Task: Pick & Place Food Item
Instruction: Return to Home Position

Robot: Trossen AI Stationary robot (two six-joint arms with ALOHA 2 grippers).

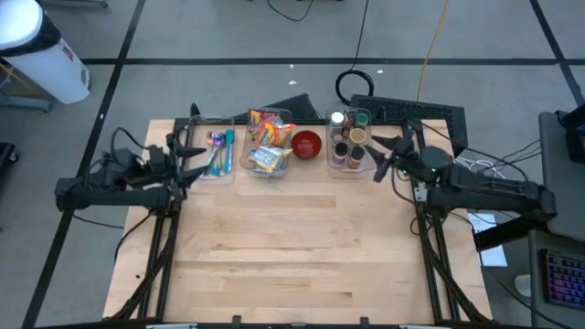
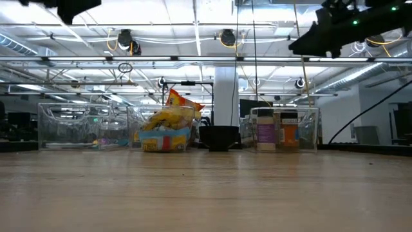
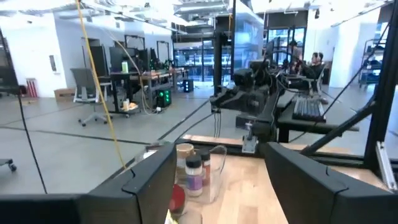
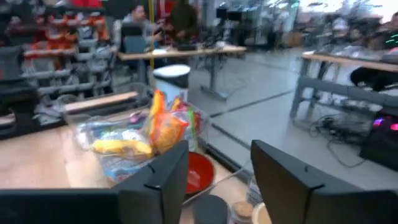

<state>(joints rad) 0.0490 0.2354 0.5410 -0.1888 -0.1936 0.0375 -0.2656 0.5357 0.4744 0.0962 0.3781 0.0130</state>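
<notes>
**Wooden table, an arm at each side**

The wooden table (image 1: 292,256) stretched between two arms. The left gripper (image 1: 194,151) hung over the left edge with its fingers wide and holding nothing. The right gripper (image 1: 379,155) hung opposite, less spread and holding nothing. Along the far edge stood the left bin (image 1: 203,164) with spoons (image 1: 219,146), the middle bin (image 1: 249,163) with noodle packs (image 1: 267,137), a red bowl (image 1: 306,143), and the right bin (image 1: 333,163) with bottles (image 1: 349,137).

Three transparent bins (image 1: 212,120) (image 1: 271,173) (image 1: 348,174), one red bowl (image 1: 306,143), two arms (image 1: 101,190) (image 1: 484,192).

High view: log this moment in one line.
left gripper open, by left bin | right gripper open, by right bin | red bowl beside middle bin
</notes>
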